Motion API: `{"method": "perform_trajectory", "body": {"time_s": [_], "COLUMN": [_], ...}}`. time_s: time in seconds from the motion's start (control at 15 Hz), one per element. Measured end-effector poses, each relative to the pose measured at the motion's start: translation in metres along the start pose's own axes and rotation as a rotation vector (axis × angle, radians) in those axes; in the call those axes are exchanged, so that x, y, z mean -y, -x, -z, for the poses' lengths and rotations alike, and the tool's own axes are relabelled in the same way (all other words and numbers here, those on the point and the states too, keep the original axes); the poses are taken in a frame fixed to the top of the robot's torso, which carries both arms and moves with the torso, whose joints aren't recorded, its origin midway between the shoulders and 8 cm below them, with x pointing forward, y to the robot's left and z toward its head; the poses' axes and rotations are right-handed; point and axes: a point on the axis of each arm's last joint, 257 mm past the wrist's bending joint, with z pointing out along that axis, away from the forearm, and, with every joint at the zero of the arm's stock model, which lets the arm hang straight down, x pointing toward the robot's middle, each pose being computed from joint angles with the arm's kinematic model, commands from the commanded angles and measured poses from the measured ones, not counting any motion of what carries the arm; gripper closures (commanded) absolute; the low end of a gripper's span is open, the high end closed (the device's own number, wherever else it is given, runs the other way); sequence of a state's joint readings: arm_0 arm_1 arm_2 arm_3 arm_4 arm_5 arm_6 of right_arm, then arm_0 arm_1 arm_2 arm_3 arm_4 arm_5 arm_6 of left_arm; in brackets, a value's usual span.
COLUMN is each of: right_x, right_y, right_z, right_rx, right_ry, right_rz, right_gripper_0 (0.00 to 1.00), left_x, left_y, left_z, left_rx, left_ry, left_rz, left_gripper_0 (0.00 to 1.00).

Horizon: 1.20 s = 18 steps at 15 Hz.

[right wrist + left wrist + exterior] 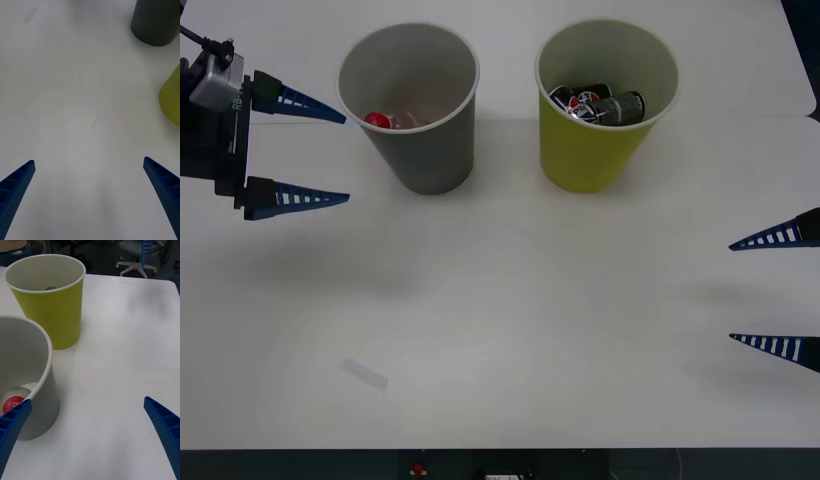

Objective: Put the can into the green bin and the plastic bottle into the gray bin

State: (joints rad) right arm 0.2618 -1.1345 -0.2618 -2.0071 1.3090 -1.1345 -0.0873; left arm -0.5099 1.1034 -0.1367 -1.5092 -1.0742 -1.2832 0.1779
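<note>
Gray bin (420,120): cup-shaped, whitish rim, tapering to the base; stood upright toward the far edge of the white surface (510,330), left of centre. Inside it lay the plastic bottle (388,121), clear, with a red screw cap; the cap faced the left side of the bin and the body ran rightward along the bottom, long axis roughly parallel to the far edge. Its label could not be made out.

Green bin (595,120): yellow-green, pale inside, same size and taper; upright just to the right of the gray bin, a narrow gap between them. It held a dark can (605,105) lying on its side with its long axis running left to right, beside other dark pieces with red and white markings.

Left end effector (298,150): reached in from the left edge, level with the gray bin and near its left wall, not touching; blue ribbed fingers spread wide, pointing right, nothing between them.

Right end effector (775,290): at the right edge, nearer the front than the bins and well apart from them; fingers spread wide, pointing left, holding nothing.
</note>
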Motion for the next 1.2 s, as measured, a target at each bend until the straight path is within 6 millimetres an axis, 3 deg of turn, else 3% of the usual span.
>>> {"method": "perform_trajectory", "body": {"time_s": [0.33, 0.67, 1.2], "right_x": [0.0, 0.0, 0.0], "right_y": [0.0, 0.0, 0.0], "right_z": [0.0, 0.0, 0.0], "right_rx": [0.0, 0.0, 0.0], "right_ry": [0.0, 0.0, 0.0], "right_rz": [0.0, 0.0, 0.0], "right_gripper_0": [0.0, 0.0, 0.0], "left_x": [0.043, 0.08, 0.111], "left_y": [-0.033, -0.058, -0.077], "left_z": [0.023, 0.03, 0.044], "left_rx": [-0.003, 0.001, -0.047], "left_ry": [-0.074, -0.1, -0.066], "left_rz": [-0.082, -0.067, -0.094], "left_gripper_0": [0.0, 0.0, 0.0]}}
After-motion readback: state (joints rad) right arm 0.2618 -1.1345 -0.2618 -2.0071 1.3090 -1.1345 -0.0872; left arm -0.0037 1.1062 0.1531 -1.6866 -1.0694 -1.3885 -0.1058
